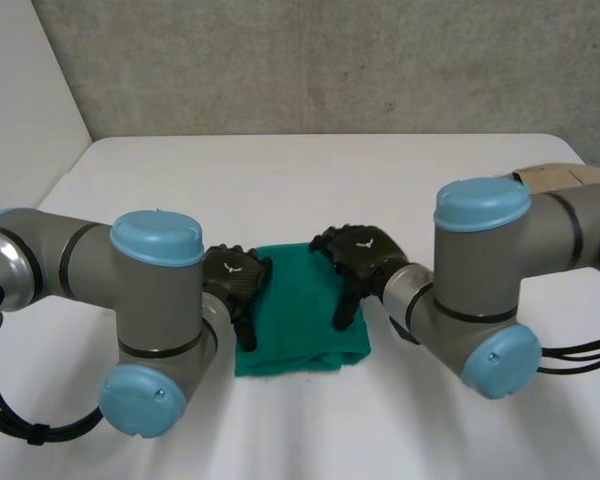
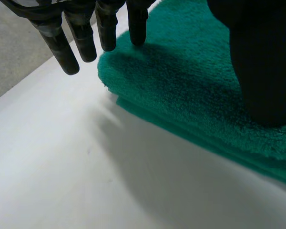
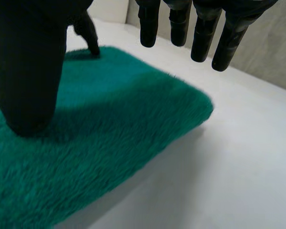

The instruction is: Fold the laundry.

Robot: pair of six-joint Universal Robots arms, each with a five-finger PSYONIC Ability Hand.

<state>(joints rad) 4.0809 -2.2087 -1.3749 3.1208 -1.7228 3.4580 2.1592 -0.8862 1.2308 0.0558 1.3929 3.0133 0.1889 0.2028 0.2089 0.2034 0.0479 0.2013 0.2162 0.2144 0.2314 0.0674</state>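
Observation:
A green towel (image 1: 300, 315) lies folded in layers on the white table (image 1: 310, 180), between my two arms. My left hand (image 1: 236, 282) is open at the towel's left edge, fingers straight. In the left wrist view its fingers (image 2: 81, 36) hang just above the towel (image 2: 190, 90) near a folded corner, and its thumb (image 2: 262, 62) rests on the cloth. My right hand (image 1: 355, 260) is open over the towel's right half. In the right wrist view its thumb (image 3: 26, 71) presses the towel (image 3: 105, 138) while its straight fingers (image 3: 200, 28) hover past the towel's corner.
The white table stretches wide beyond the towel toward a grey wall (image 1: 320, 60). My grey arms with light-blue caps (image 1: 155, 238) (image 1: 480, 205) flank the towel at the near side.

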